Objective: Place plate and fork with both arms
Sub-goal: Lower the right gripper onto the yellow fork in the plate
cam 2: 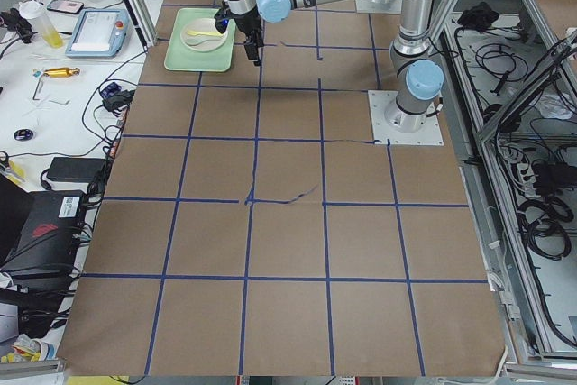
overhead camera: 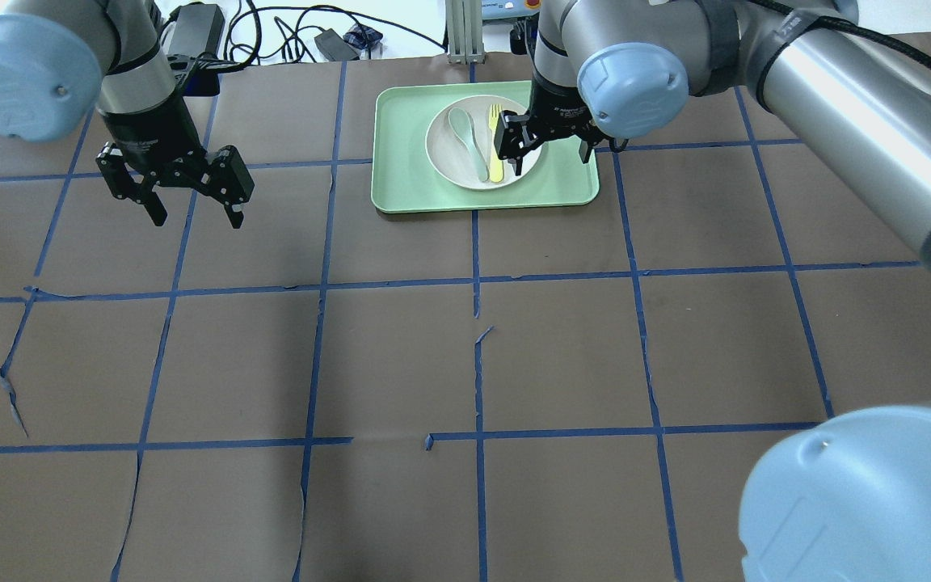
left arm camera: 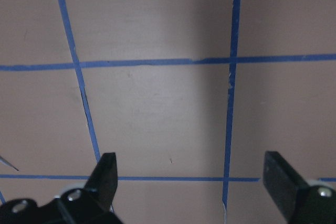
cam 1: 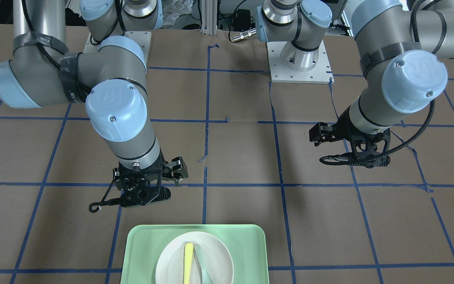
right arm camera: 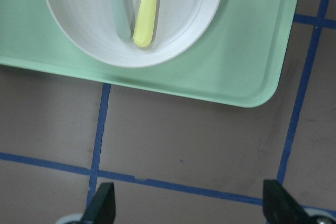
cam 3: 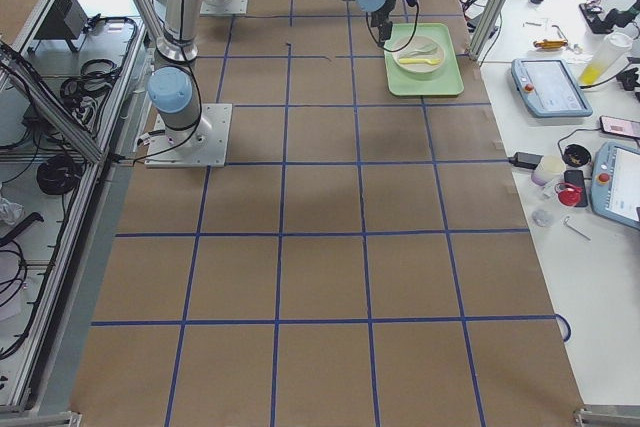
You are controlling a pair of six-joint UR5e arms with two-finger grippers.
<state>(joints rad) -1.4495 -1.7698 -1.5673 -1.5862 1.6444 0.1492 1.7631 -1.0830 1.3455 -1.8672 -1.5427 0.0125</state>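
The off-white plate [overhead camera: 449, 158] sits in the mint-green tray [overhead camera: 401, 190] at the table's far middle. The pale-yellow fork [overhead camera: 496, 145] lies on the plate, tines pointing away from the robot. It lies beside a grey-green spoon [overhead camera: 465, 133]. My right gripper [overhead camera: 548, 149] is open and empty. It hovers above the table just on the robot's side of the tray. The right wrist view shows the plate [right arm camera: 79, 30], the fork handle [right arm camera: 147, 14] and the tray's near edge [right arm camera: 236, 85]. My left gripper [overhead camera: 197, 217] is open and empty, over bare brown paper to the tray's left.
The table is covered in brown paper with a blue tape grid. Cables and power bricks [overhead camera: 199, 20] and an aluminium post [overhead camera: 461, 32] stand past the far edge. An operators' bench with tablets [cam 3: 545, 87] runs beyond the tray.
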